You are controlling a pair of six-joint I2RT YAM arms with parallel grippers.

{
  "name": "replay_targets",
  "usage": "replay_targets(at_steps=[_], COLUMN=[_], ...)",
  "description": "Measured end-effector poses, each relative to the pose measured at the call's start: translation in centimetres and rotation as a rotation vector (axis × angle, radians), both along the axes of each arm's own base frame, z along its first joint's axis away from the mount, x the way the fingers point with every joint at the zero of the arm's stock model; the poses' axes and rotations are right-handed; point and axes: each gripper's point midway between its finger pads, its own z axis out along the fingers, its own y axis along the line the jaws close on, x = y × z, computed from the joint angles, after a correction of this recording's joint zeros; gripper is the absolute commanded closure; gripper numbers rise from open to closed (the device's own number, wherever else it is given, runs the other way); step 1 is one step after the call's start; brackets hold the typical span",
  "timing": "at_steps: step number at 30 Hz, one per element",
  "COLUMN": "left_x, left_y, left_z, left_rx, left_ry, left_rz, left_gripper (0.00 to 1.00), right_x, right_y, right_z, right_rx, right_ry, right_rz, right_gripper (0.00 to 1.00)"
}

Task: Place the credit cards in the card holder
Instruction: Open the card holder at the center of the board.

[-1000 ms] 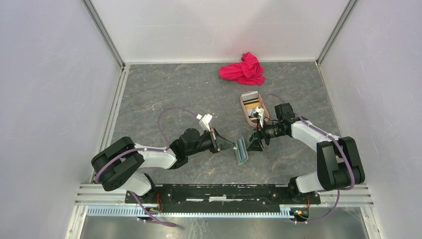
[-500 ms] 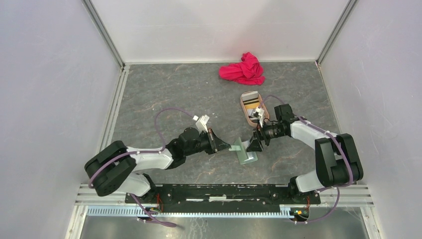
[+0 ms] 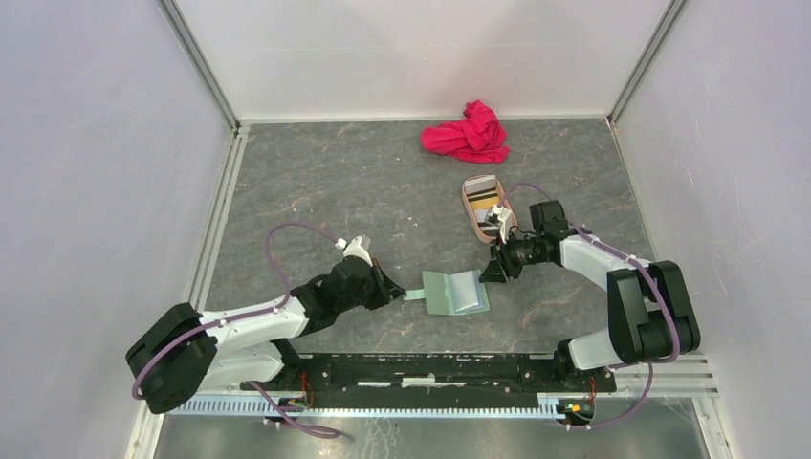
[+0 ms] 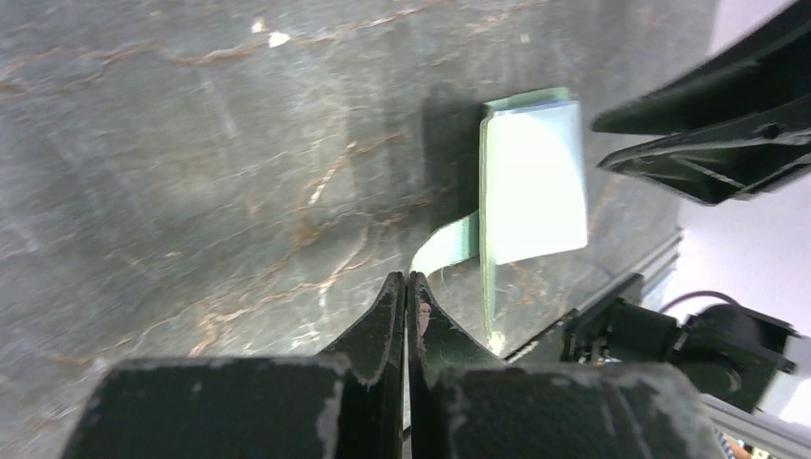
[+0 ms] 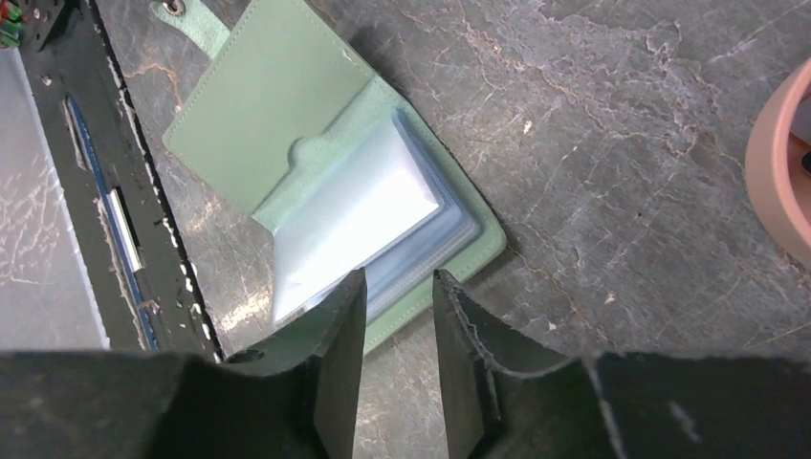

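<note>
The sage-green card holder (image 3: 456, 292) lies open and flat on the table, its pale blue-grey sleeves (image 5: 368, 206) facing up. My left gripper (image 3: 397, 291) sits just left of it, shut on the end of its strap (image 4: 448, 246). My right gripper (image 3: 488, 271) hovers at the holder's right edge. It is open, and its fingers (image 5: 342, 320) straddle that edge without clamping it. The credit cards (image 3: 485, 198), one orange-yellow and others pale with black stripes, lie in the pinkish-tan tray (image 3: 466, 208) behind the right gripper.
A red cloth (image 3: 467, 134) is bunched at the back of the table. The tray's rim (image 5: 777, 163) shows at the right of the right wrist view. The black base rail (image 3: 430, 368) runs along the near edge, close to the holder.
My left gripper drew back to the left with the strap, swinging the flap over, so the holder went from standing half-folded to lying open. My right gripper's jaws have narrowed.
</note>
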Motion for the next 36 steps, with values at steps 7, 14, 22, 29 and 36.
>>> replay_targets(at_steps=[7, 14, 22, 29, 36], left_x=[0.3, 0.5, 0.5, 0.4, 0.5], left_y=[0.7, 0.9, 1.1, 1.0, 1.0], left_z=[-0.9, -0.9, -1.2, -1.9, -0.9], left_rx=[0.081, 0.098, 0.111, 0.131, 0.115], left_ry=[0.048, 0.066, 0.081, 0.103, 0.073], left_rz=[0.037, 0.06, 0.075, 0.068, 0.06], left_gripper=[0.97, 0.94, 0.94, 0.93, 0.66], right_x=[0.0, -1.8, -2.7, -1.6, 0.2], right_y=[-0.5, 0.7, 1.9, 3.1, 5.0], right_z=[-1.1, -2.6, -2.0, 0.5, 2.4], right_rx=[-0.057, -0.107, -0.091, -0.043, -0.002], right_ry=[0.007, 0.044, 0.025, -0.035, -0.065], right_rz=[-0.016, 0.063, 0.145, 0.17, 0.239], right_gripper=[0.9, 0.91, 0.9, 0.82, 0.78])
